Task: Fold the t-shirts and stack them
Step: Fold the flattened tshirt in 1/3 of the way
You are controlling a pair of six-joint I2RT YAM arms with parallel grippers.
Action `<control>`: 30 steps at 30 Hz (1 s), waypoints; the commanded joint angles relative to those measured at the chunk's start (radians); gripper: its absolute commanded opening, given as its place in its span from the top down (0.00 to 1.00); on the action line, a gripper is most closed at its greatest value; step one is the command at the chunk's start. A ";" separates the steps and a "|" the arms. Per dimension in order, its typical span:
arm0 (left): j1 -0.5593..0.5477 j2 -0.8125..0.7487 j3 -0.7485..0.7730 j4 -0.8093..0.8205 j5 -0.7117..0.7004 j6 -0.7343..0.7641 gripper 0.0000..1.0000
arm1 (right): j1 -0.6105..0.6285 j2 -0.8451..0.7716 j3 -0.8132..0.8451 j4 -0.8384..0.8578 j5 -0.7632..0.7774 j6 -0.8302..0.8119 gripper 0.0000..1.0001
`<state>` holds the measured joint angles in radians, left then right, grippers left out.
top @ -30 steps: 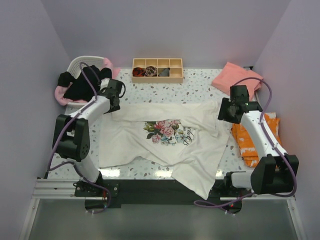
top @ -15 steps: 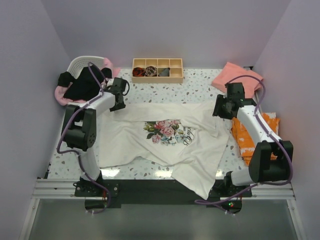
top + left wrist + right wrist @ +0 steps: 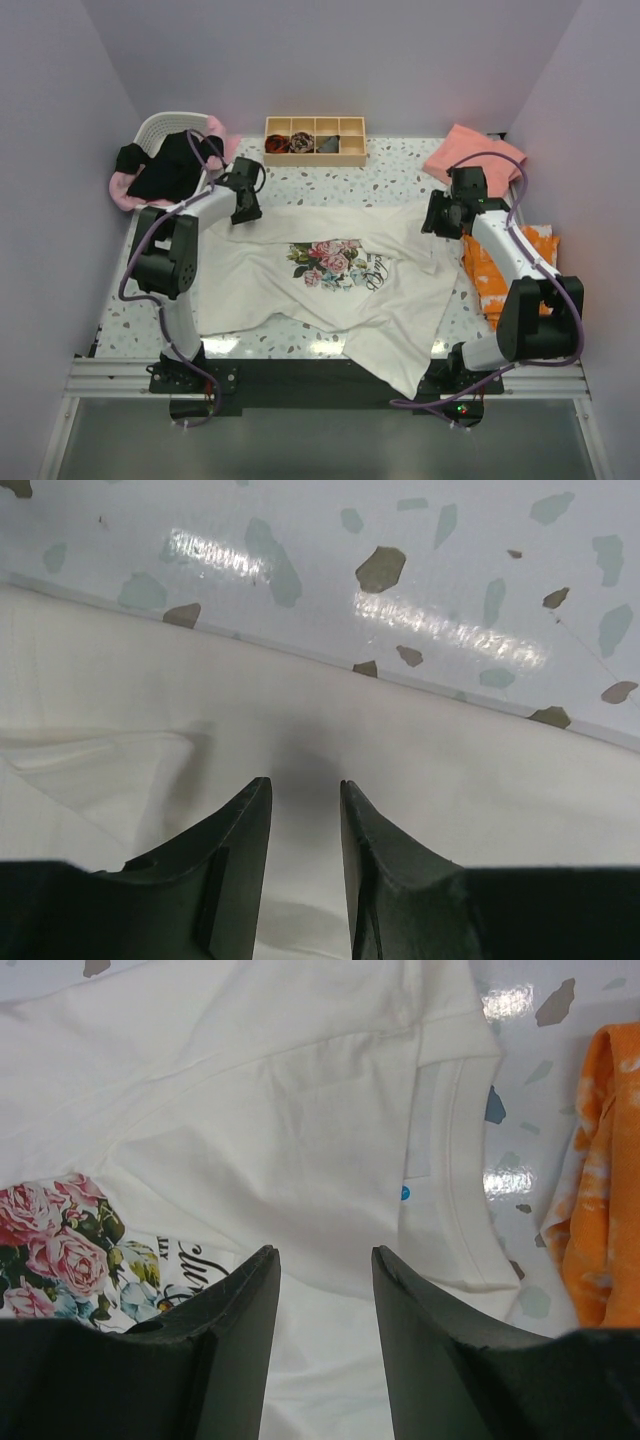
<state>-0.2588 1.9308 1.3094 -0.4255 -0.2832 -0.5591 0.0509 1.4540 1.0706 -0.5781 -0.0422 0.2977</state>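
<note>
Landmark: the rose print (image 3: pixel 335 263) on the chest of the cream-white t-shirt (image 3: pixel 300 295). Every place below is given from it.
Cream-white t-shirt: spread face up on the bench (image 3: pixel 390 180) and rumpled, with one flap on the near side of the print hanging over the bench's front edge.
Left gripper (image 3: pixel 305 785): far-left of the print at the tee's far edge, fingers a narrow slot apart and holding nothing, cloth lying beneath them.
Right gripper (image 3: pixel 325 1255): right of the print beside the collar (image 3: pixel 465 1170), jaws wider apart, empty, well above the cloth.
Step in hand: likely taking hold of the far edge at two points.
Doing it well: come straight down and pinch close to the edge. Take matching spots on either side of the print, then lift both together so the cloth stays taut and the fold line runs straight. The left jaws look too narrow for a bunched edge, so widen them first.
Count, tees: one cream-white. One salmon-pink t-shirt (image 3: pixel 470 155), folded, far-right of the print. Black (image 3: pixel 165 170) and light pink (image 3: pixel 122 190) ones are heaped in one white basket (image 3: pixel 165 122) far-left of it, and how many cannot be told.
Count, other: one orange patterned cloth (image 3: pixel 510 270) right of the print, and one wooden tray (image 3: pixel 314 160) beyond it holding three small rolled bundles.
</note>
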 commanded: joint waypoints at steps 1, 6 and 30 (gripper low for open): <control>-0.002 -0.018 -0.044 -0.012 -0.017 -0.024 0.62 | -0.005 -0.001 -0.008 0.029 -0.018 0.004 0.54; -0.002 -0.064 -0.107 -0.021 -0.065 -0.038 0.62 | -0.005 0.002 -0.024 0.035 -0.021 0.006 0.54; 0.000 -0.272 -0.295 -0.125 -0.240 -0.143 0.60 | -0.005 0.003 -0.081 0.043 -0.070 0.006 0.53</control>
<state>-0.2604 1.7279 1.0592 -0.5171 -0.4603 -0.6476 0.0509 1.4651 0.9936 -0.5560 -0.0891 0.2977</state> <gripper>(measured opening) 0.397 0.462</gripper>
